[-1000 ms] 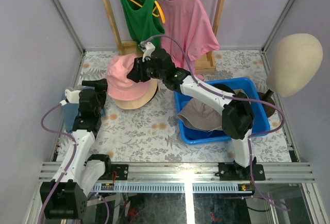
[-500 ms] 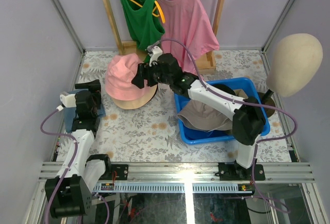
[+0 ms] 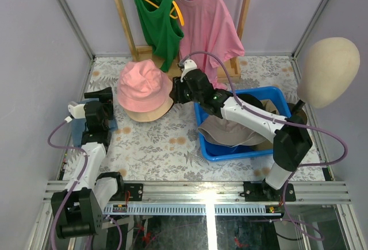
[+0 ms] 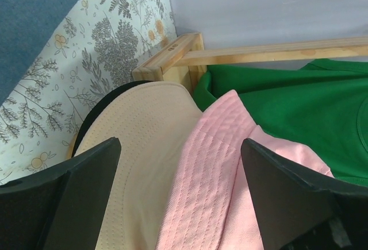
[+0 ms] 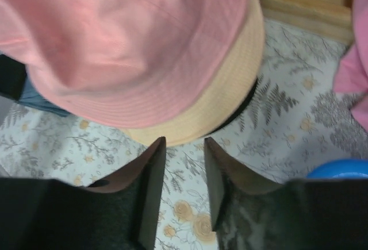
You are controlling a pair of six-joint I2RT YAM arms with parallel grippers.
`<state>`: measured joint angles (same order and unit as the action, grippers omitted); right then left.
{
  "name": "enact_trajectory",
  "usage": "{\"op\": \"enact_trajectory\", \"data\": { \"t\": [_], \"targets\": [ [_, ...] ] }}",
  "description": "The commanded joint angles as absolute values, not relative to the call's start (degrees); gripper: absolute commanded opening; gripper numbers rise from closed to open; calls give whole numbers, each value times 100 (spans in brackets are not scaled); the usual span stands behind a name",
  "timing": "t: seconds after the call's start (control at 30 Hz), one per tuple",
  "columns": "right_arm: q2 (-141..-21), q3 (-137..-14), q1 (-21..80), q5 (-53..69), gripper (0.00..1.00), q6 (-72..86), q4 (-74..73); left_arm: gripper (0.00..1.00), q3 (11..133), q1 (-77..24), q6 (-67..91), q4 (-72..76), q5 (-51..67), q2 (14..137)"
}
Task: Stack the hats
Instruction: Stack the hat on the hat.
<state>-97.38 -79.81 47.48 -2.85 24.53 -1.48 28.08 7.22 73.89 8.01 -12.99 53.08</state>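
I take the blue tub [image 3: 230, 151] as my mark; it sits on the right half of the floral tabletop [image 3: 161, 143]. My right claw [image 3: 174, 92] hangs just off the tub's far left corner. Its fingers [image 5: 150, 192] stand a little apart with nothing between them, and only the printed tabletop shows through the gap.

Just beyond those fingertips, left of the tub, lies the pile. The pink bucket hat [image 3: 142, 84] sits crown up on the beige hat [image 3: 150, 112], whose brim sticks out on the side towards the tub. A black hat brim [image 4: 99, 107] peeks out beneath the beige one. My right claw is close beside the beige brim but does not touch it.

My left claw [image 3: 102, 95] is further left of the tub, on the other side of the pile. Its fingers [image 4: 86, 172] are spread wide and hold nothing, and they point at the beige and pink brims.

Inside the tub lies a grey-taupe hat [image 3: 225, 130], with a black hat [image 3: 250, 98] behind it against the far wall.

Behind the tub a green shirt [image 3: 154, 23] and a pink shirt [image 3: 206, 29] hang on a wooden rack [image 3: 123, 17]. The cream mannequin head [image 3: 328, 69] stands at the tub's right
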Motion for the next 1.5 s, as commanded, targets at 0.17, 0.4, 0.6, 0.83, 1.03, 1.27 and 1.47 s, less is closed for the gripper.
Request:
{"op": "enact_trajectory", "data": {
  "t": [0.17, 0.4, 0.6, 0.83, 1.03, 1.27, 1.47],
  "targets": [
    [-10001, -7591, 4264, -664, 12, 2703, -643, 85, 2676, 796, 7490, 1907, -936, 5684],
    [-10154, -7404, 3882, -688, 0, 2829, -1005, 84, 2561, 821, 7597, 2269, -821, 5940],
    [-10029, -7203, 3587, -1040, 0, 2837, -1235, 83, 2575, 831, 7619, 2522, -753, 6149],
    [-9958, -7073, 3216, -1214, 0, 2820, -1337, 82, 2582, 827, 7646, 2780, -665, 6346],
    [-9927, -7101, 3094, -1018, 0, 2810, -1226, 82, 2597, 824, 7621, 2844, -624, 6389],
    [-9858, -7390, 3101, 872, 42, 3082, 191, 81, 2511, 836, 7620, 3166, -492, 6489],
    [-10338, -7777, 3094, 1839, 59, 3695, 970, 80, 2431, 871, 7655, 3545, -218, 6718]
  ]
}}
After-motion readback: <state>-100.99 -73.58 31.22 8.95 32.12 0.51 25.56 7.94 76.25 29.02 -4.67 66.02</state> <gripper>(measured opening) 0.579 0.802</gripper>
